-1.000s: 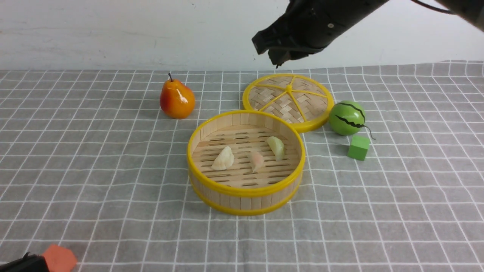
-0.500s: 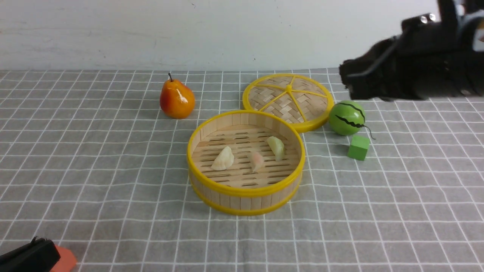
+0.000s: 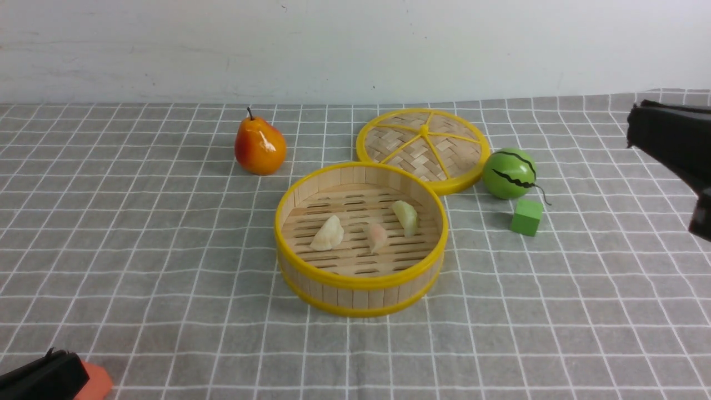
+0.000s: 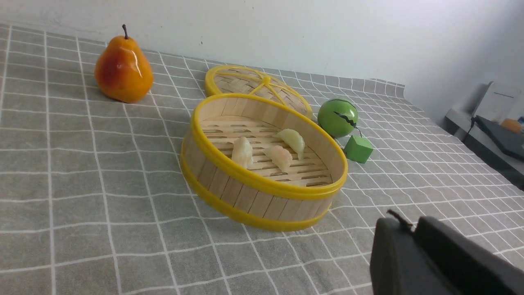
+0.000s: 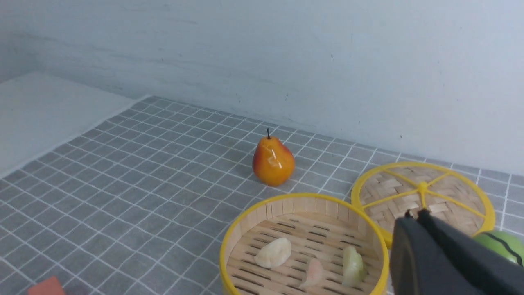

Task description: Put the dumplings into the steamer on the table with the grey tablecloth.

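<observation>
Dumplings (image 3: 328, 233) (image 3: 376, 238) (image 3: 406, 217) all lying inside bamboo steamer (image 3: 361, 300), around middle of grey-clothed table (image 3: 194, 344). Right gripper (image 5: 415, 217) closing on nothing, jaws together, hanging toward table's right edge; left gripper (image 4: 409, 223) waiting by near left corner, jaws shut. Steamer sitting between, well apart from both. Cream dumpling's long axis slanting from near left to far right. Placing seemingly finished; coming move probably needing only outward retreat, arms avoiding steamer rim.
</observation>
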You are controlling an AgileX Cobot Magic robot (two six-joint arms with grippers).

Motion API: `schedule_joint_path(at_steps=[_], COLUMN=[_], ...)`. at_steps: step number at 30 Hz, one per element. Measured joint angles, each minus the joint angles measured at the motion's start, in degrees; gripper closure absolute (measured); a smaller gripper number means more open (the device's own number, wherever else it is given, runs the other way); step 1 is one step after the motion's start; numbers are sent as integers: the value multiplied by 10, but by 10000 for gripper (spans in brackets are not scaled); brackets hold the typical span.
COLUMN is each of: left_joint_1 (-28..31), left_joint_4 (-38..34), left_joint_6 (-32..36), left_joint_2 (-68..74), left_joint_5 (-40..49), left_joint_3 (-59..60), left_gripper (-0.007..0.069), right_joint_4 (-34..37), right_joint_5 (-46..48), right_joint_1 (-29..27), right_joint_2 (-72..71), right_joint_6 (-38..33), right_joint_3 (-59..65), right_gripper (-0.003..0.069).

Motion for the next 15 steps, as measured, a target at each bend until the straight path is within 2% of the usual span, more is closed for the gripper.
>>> schedule_joint_path(at_steps=[15], left_joint_1=[0], left_joint_4=[0], left_joint_6=[0], left_joint_2=[0], left_joint_5=[0], left_joint_3=[0], left_gripper=[551], right_joint_4=[-1], right_joint_5=[9], right_joint_1=[0], right_joint_2=[-12], right_joint_6=[0], right_joint_3=[1], right_gripper=[657])
